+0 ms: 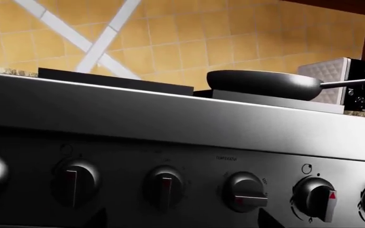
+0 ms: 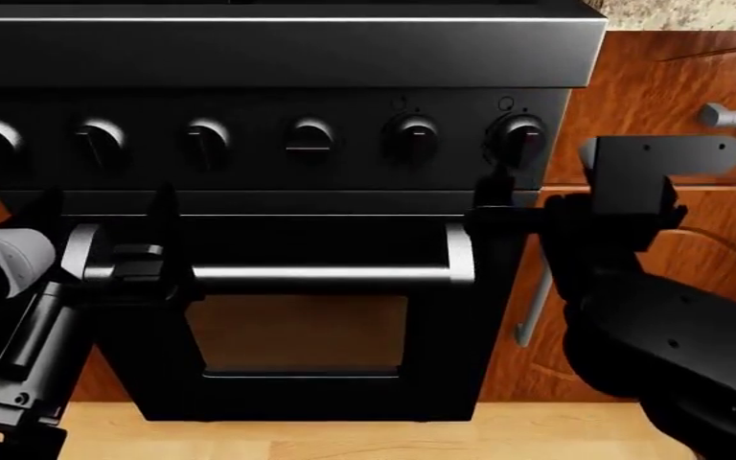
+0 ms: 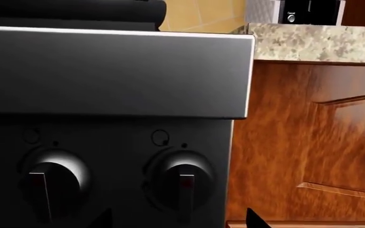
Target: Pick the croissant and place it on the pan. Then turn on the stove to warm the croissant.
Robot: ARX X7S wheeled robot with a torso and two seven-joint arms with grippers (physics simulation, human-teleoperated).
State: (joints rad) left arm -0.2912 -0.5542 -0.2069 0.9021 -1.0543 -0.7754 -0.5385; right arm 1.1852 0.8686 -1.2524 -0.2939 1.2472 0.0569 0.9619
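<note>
Right tool (image 2: 502,216) hovers just below the stove's (image 2: 279,57) rightmost knob (image 2: 517,139), jaws apart; left tool's (image 2: 112,259) jaws unclear; pan (image 1: 265,84) sits on top.

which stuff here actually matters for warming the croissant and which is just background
Matters for the job:
- pan on the stove top
- stove
- knobs in a row
- right gripper by the far-right knob
The croissant shows in no view.

Just lying about:
- toaster behind the pan
- wooden cabinet
- oven door handle
- tiled wall
</note>
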